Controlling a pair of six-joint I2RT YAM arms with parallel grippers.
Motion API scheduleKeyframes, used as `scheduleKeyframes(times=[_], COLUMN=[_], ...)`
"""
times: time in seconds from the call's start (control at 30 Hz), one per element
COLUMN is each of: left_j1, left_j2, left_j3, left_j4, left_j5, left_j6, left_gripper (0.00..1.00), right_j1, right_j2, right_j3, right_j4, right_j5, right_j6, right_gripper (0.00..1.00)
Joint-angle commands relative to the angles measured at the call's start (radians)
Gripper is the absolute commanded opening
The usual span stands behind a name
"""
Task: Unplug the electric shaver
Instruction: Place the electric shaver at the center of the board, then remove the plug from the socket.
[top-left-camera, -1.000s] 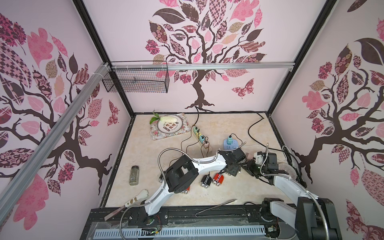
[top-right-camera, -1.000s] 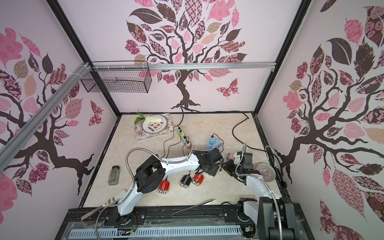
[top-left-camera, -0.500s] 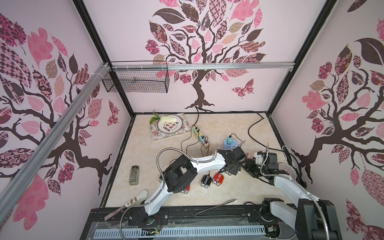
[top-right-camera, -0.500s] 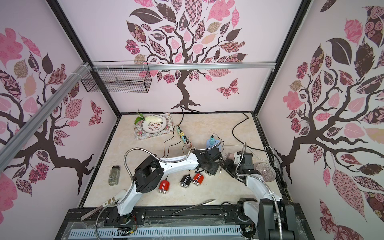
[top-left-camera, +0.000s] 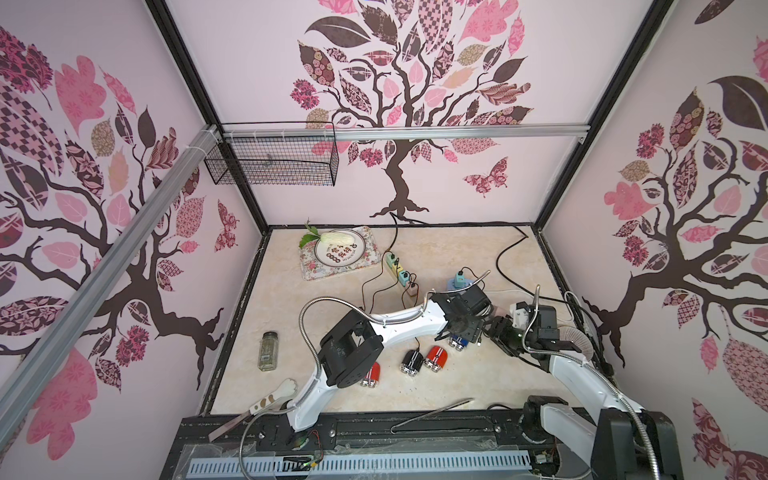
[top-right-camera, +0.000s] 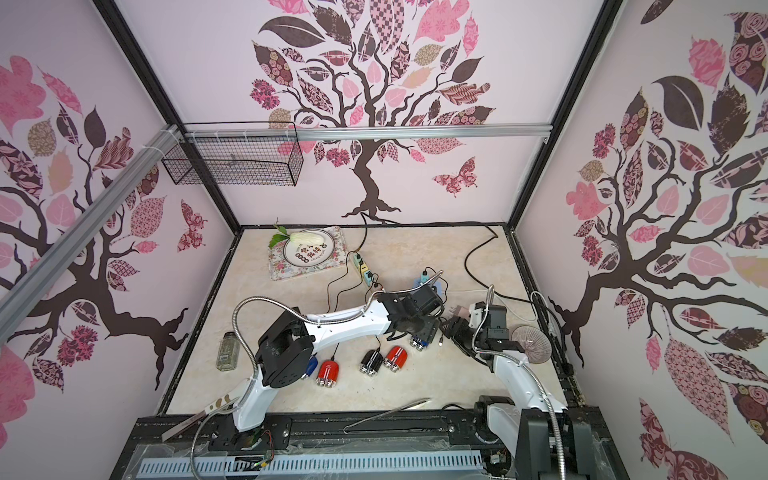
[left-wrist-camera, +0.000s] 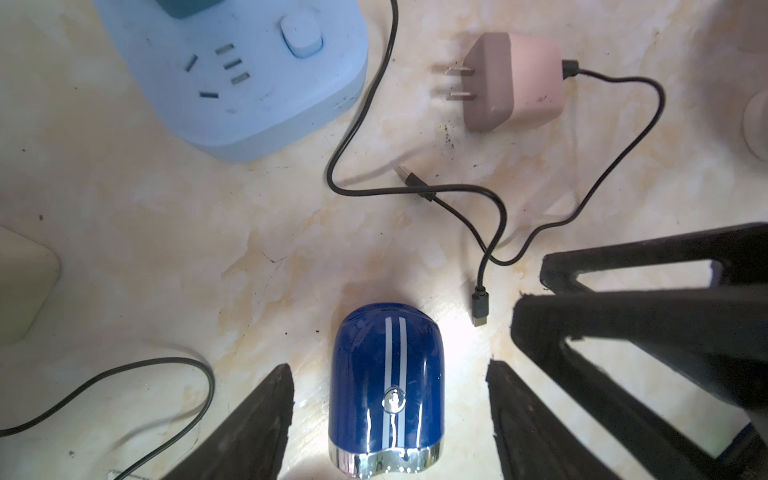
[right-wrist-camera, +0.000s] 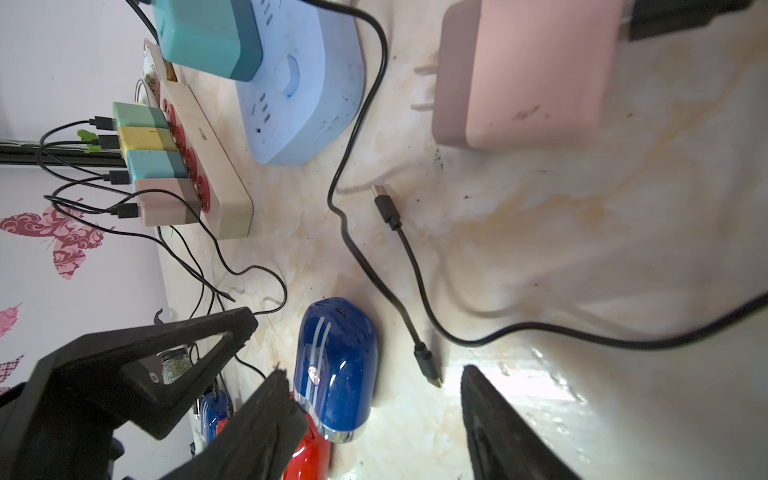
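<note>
The blue electric shaver (left-wrist-camera: 388, 390) with white stripes lies flat on the table. My left gripper (left-wrist-camera: 388, 365) is open, one finger on each side of the shaver, neither touching it. The black charging cable's plug (left-wrist-camera: 480, 305) lies loose on the table beside the shaver's end, out of its port. My right gripper (right-wrist-camera: 374, 372) is open and holds nothing; the shaver (right-wrist-camera: 336, 365) and the plug (right-wrist-camera: 428, 365) lie between its fingers. In both top views the two grippers meet over the shaver (top-left-camera: 457, 341) (top-right-camera: 419, 343).
A pink adapter (left-wrist-camera: 515, 81) lies unplugged beside a blue socket block (left-wrist-camera: 232, 70). A white power strip (right-wrist-camera: 208, 166) holds several adapters. Red (top-left-camera: 436, 358) and black (top-left-camera: 411, 361) shavers lie nearby. A spice jar (top-left-camera: 267, 351) stands left; a tray (top-left-camera: 365, 262) sits at the back.
My right gripper's jaws have spread apart and the cable plug now lies free on the table. My left gripper has widened a little. My left arm has drawn back a little to the left; my right arm has barely moved.
</note>
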Motion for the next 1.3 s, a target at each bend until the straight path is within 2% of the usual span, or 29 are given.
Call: scheduleKeyframes(times=[0.0, 0.47, 0.73, 0.9, 1.27], left_j1=[0.017, 0.078, 0.146, 0.19, 0.252], left_j2=[-0.076, -0.182, -0.205, -0.172, -0.083], left_j3=[-0.038, -0.091, -0.133, -0.125, -0.067], left_j4=[0.022, 0.031, 0.062, 0.089, 0.155], left_j5=[-0.015, -0.049, -0.026, 0.027, 0.113], left_j6=[0.005, 0.02, 0.011, -0.005, -0.069], left_gripper=[0.75, 0.76, 0.72, 0.59, 0.48], right_j1=[-0.006, -0.005, -0.004, 0.052, 0.203], right_j2=[-0.02, -0.049, -0.063, -0.056, 0.049], right_j3=[0.061, 0.11, 0.132, 0.21, 0.363], right_j4=[-0.033, -0.062, -0.073, -0.143, -0.17], right_j5=[0.023, 0.034, 0.044, 0.195, 0.388], right_j6=[-0.021, -0.034, -0.035, -0.08, -0.09], right_gripper=[0.68, 0.69, 0.65, 0.63, 0.6])
